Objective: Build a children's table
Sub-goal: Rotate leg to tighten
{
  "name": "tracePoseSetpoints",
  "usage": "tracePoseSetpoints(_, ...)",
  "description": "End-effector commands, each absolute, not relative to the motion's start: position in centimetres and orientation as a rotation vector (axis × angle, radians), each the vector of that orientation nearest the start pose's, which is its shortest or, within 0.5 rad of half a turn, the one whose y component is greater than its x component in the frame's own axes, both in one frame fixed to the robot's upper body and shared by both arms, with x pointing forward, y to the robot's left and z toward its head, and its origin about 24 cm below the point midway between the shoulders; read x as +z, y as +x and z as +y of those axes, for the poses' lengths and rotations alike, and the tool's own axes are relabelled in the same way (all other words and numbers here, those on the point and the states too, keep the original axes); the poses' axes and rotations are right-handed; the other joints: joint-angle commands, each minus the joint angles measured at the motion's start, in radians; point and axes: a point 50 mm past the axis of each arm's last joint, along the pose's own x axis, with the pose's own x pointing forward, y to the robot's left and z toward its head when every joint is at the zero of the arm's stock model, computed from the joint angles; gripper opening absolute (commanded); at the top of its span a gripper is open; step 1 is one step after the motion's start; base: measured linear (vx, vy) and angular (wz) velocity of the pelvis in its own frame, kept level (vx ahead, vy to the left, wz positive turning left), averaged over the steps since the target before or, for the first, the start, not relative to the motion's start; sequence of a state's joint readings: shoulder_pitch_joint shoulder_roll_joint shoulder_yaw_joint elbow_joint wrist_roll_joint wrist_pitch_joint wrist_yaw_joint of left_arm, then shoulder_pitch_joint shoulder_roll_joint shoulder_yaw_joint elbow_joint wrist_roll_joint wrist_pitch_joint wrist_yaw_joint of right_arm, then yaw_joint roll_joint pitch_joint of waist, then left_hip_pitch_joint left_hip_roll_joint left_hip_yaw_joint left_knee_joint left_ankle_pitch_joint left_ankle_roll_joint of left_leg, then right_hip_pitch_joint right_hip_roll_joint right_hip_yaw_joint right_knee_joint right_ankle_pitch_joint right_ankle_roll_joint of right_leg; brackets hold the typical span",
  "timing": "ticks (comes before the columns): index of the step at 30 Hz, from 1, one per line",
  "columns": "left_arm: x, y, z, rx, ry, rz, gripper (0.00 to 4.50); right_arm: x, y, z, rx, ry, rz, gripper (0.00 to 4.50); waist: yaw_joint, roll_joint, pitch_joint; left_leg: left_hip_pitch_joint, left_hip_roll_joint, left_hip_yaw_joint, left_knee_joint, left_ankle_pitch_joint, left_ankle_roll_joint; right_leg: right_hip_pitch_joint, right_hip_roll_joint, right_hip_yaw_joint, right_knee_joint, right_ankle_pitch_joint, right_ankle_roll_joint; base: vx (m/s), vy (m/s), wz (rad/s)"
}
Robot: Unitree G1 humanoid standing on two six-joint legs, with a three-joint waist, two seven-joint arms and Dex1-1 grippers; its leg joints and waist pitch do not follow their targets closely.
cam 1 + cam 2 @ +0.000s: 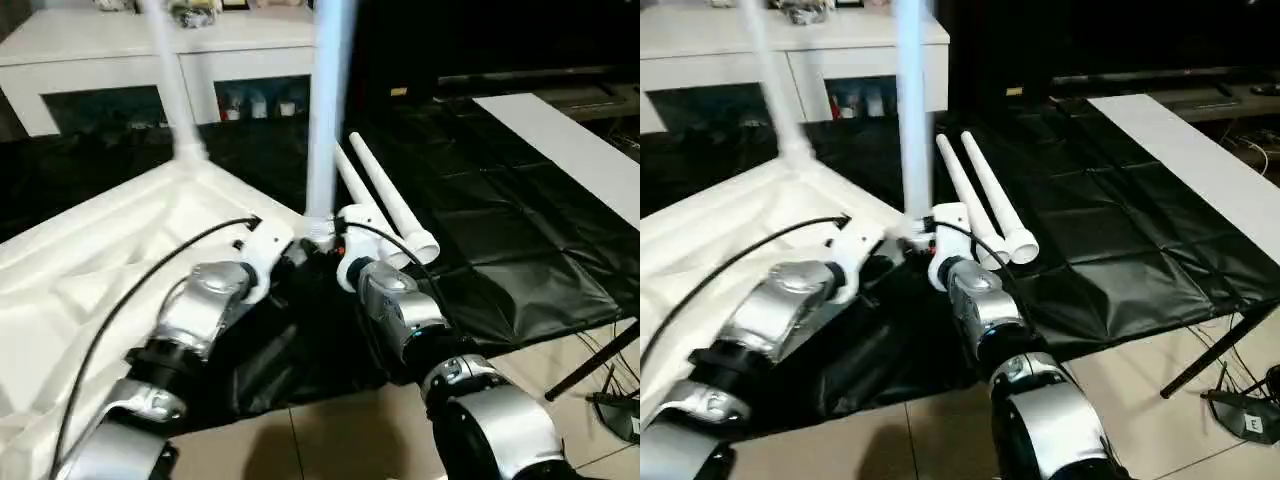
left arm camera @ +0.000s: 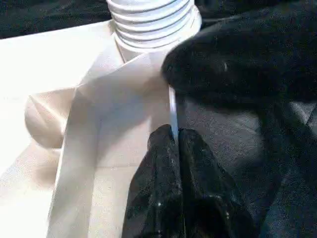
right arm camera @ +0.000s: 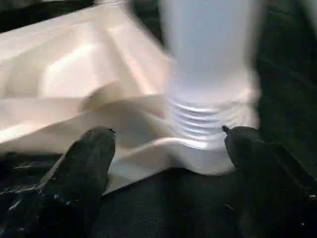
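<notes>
Tabletop (image 1: 90,260) lay underside-up on the black sheet (image 1: 500,250), two legs standing in its corner sockets — your left claw (image 2: 176,148) pinched shut on its thin rim beside the near leg (image 1: 325,120). Your right claw (image 3: 168,144) gaped around that leg's threaded base. Two spare legs (image 1: 385,200) lay beside.

Two loose legs (image 1: 385,200) lie right of the tabletop (image 1: 90,270), cabinet (image 1: 120,60) behind.
</notes>
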State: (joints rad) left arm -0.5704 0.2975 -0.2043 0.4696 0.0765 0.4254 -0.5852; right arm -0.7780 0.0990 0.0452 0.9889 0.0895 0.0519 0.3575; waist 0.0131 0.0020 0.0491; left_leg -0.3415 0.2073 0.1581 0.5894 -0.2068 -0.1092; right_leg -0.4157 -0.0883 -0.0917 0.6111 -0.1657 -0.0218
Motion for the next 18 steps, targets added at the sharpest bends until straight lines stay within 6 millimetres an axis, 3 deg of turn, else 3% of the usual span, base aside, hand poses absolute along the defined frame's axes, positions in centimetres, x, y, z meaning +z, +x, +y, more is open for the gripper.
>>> tracePoseSetpoints(1, 3.8, 32.6, 15.5, -0.697, 0.401, 0.545, 0.00, 4.9, 35.3, -4.4, 0.727, -0.010, 0.263, 4.13, 0.013, 0.010, -0.072, -0.018, 0.011, 0.007, -0.065, -0.121, 0.066, 0.068, -0.050, 0.049, -0.059, -0.105, -0.247, 0.079, -0.030, 0.06)
tracePoseSetpoints(4, 3.7, 31.6, 16.0, -0.804, 0.421, 0.544, 0.00, 5.1, 34.9, -6.1, 0.824, -0.071, 0.242, 4.13, 0.027, 0.013, -0.076, -0.018, 0.011, 0.007, -0.056, -0.024, 0.110, 0.070, -0.047, 0.047, -0.042, 0.044, -0.284, 0.018, -0.007, 0.01)
tracePoseSetpoints(7, 3.7, 30.6, 16.5, -0.904, 0.432, 0.549, 0.00, 5.4, 34.8, -7.4, 0.867, -0.105, 0.219, 4.13, 0.027, 0.010, -0.073, -0.017, 0.014, 0.010, -0.058, -0.043, 0.123, 0.068, -0.048, 0.047, -0.043, 0.031, -0.297, 0.000, 0.000, 0.00)
tracePoseSetpoints(11, 3.9, 28.8, 17.5, -1.073, 0.468, 0.599, 0.00, 6.0, 34.1, -9.5, 0.946, -0.168, 0.202, 4.13, 0.032, 0.012, -0.061, -0.008, 0.020, 0.011, -0.068, -0.156, 0.076, 0.063, -0.048, 0.050, -0.060, -0.129, -0.262, 0.000, 0.000, 0.00)
tracePoseSetpoints(14, 4.1, 28.4, 17.6, -1.120, 0.478, 0.594, 0.00, 5.9, 33.5, -9.7, 0.999, -0.177, 0.218, 4.13, 0.032, 0.013, -0.057, -0.005, 0.018, 0.010, -0.073, -0.207, 0.054, 0.062, -0.048, 0.051, -0.068, -0.206, -0.242, 0.000, 0.000, 0.00)
tracePoseSetpoints(18, 4.8, 28.0, 17.0, -1.192, 0.454, 0.566, 0.00, 5.1, 32.4, -9.2, 1.112, -0.185, 0.250, 4.13, 0.033, 0.016, -0.059, -0.004, 0.020, 0.009, -0.074, -0.214, 0.038, 0.059, -0.047, 0.053, -0.066, -0.197, -0.240, 0.000, 0.000, 0.00)
